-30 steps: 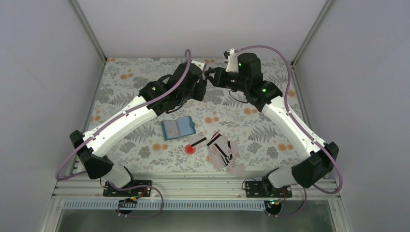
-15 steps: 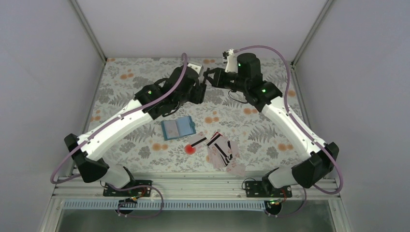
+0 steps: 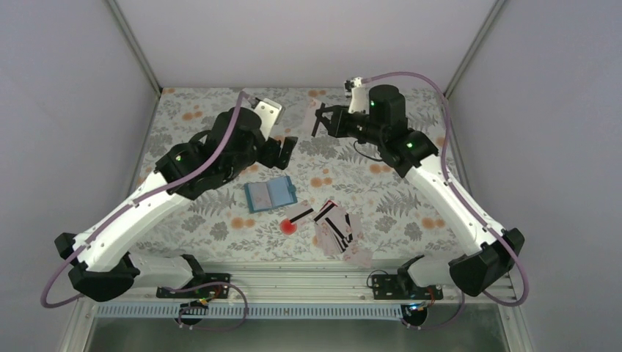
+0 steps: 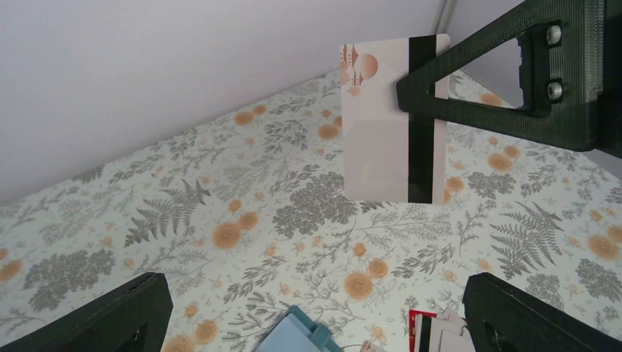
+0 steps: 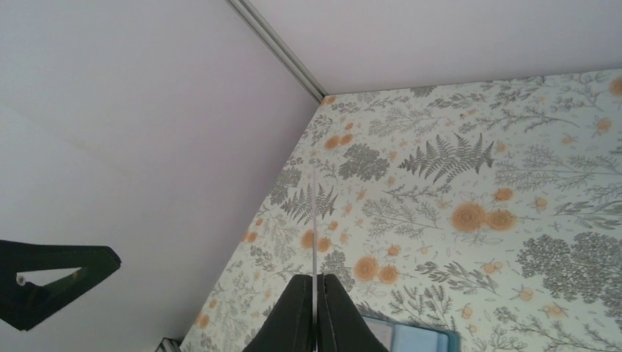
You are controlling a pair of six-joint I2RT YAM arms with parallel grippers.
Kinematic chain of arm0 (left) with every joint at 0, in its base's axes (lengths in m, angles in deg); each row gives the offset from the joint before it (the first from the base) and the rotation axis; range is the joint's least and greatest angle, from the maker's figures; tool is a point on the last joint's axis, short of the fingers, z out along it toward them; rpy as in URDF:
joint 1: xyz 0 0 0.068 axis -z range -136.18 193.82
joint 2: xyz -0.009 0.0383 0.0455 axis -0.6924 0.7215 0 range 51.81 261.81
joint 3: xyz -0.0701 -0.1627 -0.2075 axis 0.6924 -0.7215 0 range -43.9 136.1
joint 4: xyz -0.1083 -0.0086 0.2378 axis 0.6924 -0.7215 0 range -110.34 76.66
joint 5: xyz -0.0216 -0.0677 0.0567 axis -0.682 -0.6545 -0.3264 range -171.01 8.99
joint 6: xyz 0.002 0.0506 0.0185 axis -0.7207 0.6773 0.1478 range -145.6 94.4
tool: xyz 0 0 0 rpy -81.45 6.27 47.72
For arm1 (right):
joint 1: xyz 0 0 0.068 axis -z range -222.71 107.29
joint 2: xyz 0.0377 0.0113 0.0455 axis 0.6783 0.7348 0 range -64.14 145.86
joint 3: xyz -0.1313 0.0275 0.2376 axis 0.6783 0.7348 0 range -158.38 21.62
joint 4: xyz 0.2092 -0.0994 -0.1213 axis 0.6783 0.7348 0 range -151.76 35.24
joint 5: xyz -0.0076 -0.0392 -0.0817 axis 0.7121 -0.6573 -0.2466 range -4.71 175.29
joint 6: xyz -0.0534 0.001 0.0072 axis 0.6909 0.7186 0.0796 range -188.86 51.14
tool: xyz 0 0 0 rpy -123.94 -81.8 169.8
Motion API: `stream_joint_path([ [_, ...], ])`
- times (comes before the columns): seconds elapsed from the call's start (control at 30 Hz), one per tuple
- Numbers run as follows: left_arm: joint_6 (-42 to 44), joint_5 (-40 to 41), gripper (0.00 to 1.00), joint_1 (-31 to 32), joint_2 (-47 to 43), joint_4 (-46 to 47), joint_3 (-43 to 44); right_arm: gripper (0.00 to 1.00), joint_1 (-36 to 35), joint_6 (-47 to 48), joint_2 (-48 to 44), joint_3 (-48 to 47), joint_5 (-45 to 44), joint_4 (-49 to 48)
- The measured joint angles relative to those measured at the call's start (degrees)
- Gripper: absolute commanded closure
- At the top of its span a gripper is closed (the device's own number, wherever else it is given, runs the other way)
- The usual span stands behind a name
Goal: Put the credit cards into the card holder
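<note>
One pale credit card (image 4: 378, 121) with a black stripe hangs upright in the air at the back of the table. My right gripper (image 5: 315, 282) is shut on it, and in the right wrist view the card (image 5: 314, 220) shows edge-on. From above, the right gripper (image 3: 317, 119) is at the back centre. My left gripper (image 3: 275, 155) stands wide open and empty, a little left of and nearer than the card. In its wrist view the left gripper (image 4: 315, 293) holds nothing between its fingers. The blue card holder (image 3: 270, 194) lies on the table mid-centre. Several more credit cards (image 3: 339, 229) lie in a loose pile to its right.
The floral table cover (image 3: 183, 147) runs to grey walls at the back and sides. A round red spot (image 3: 288, 226) lies just left of the card pile. The card holder (image 4: 301, 337) and the card pile (image 4: 440, 334) show at the bottom of the left wrist view.
The left gripper opened, let go of the card and drew back to the left and nearer. The right gripper kept the card and stayed at the back.
</note>
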Motion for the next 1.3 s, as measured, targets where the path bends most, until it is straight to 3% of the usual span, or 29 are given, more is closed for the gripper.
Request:
stream_joint_path([
  [0.2, 1.6, -8.0, 0.00, -3.4, -2.3, 0.3, -1.4, 0.97, 0.4, 6.1, -3.2, 2.7, 0.2, 0.0],
  [0.43, 2.4, -28.0, 0.00, -13.0, -4.1, 4.1, -2.2, 0.97, 4.6, 11.8, -7.2, 5.7, 5.9, -0.4],
  [0.57, 2.2, -34.6, 0.00, -15.0, -4.3, 5.5, -1.4, 0.97, 6.0, 13.5, -8.2, 5.8, 9.6, -0.4],
  [1.0, -1.8, -52.5, 0.01, -18.8, -3.7, 11.6, 0.3, 0.97, 13.7, 13.5, -8.7, 6.6, 34.4, -3.1],
  [1.3, -4.4, -59.1, 0.21, -19.0, -2.3, 13.9, 0.7, 0.97, 14.2, 9.5, -8.6, 6.6, 47.1, -9.1],
])
